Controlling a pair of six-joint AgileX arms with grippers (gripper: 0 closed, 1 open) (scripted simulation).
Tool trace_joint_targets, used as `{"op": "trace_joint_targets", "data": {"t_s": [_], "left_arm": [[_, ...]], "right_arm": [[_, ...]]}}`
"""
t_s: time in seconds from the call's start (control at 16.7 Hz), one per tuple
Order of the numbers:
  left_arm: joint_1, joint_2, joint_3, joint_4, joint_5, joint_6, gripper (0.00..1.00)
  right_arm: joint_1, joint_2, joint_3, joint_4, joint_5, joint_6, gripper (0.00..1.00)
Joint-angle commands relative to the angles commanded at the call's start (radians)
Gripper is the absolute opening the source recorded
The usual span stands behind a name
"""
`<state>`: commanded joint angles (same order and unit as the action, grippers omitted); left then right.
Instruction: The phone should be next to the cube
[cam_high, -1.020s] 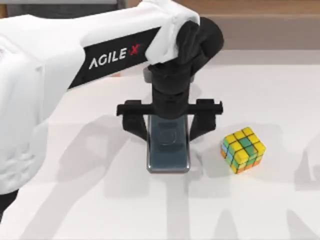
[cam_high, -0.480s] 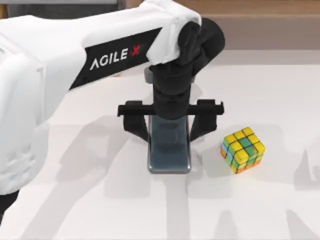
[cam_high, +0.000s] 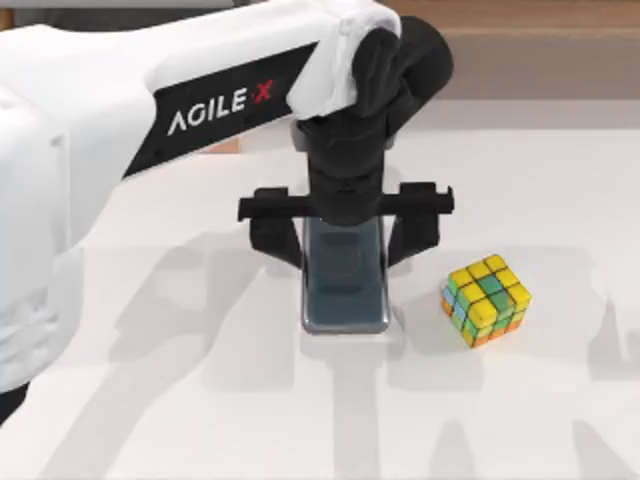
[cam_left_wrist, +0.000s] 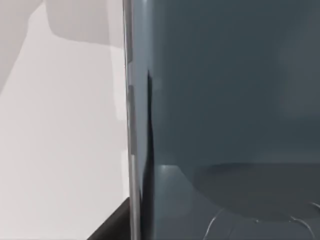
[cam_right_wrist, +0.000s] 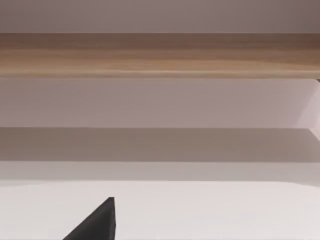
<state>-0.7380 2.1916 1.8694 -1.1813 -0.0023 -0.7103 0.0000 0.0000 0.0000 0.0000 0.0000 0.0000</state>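
**Phone Held Close to the Cube**

The phone (cam_high: 346, 292) is held by the left gripper (cam_high: 346, 250) near the middle of the white surface (cam_high: 200, 400). The gripper is closed on the phone's two long sides, with one black finger seen on each side. The long sides are used because they are close together, so the fingers can reach across them. The part of the phone nearer the bottom of the top view sticks out past the fingers and is easy to see.

The cube (cam_high: 486, 299) sits on the surface to the right of the phone. The two are near but not touching; a gap of bare surface is seen between them. It cannot be told whether the phone is resting on the surface or is lifted a little above it.

The left arm is stretched in from the left side of the top view. Its wrist is pointed straight down, and the black crossbar is set across the phone. In the left wrist view, the phone's dark shiny face (cam_left_wrist: 225, 100) and its thin silver rim are seen very close.

The job is not done yet, and the phone still has to be moved toward the cube and left next to it. The right arm is parked away from the work, and whether its gripper is open cannot be told.
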Motion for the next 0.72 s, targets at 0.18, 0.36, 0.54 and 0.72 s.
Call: {"op": "trace_joint_targets", "data": {"t_s": [0.18,0.36,0.54,0.72], "left_arm": [[0.000,-0.017,0.009,0.012,0.000,0.000,0.00],[-0.001,-0.036,0.017,0.026,0.000,0.000,0.00],[-0.001,-0.055,0.024,0.041,0.000,0.001,0.00],[-0.002,-0.071,0.029,0.058,0.000,0.001,0.00]], "right_arm": [[0.000,0.000,0.000,0.000,0.000,0.000,1.00],[0.000,0.000,0.000,0.000,0.000,0.000,1.00],[0.000,0.000,0.000,0.000,0.000,0.000,1.00],[0.000,0.000,0.000,0.000,0.000,0.000,1.00]]}}
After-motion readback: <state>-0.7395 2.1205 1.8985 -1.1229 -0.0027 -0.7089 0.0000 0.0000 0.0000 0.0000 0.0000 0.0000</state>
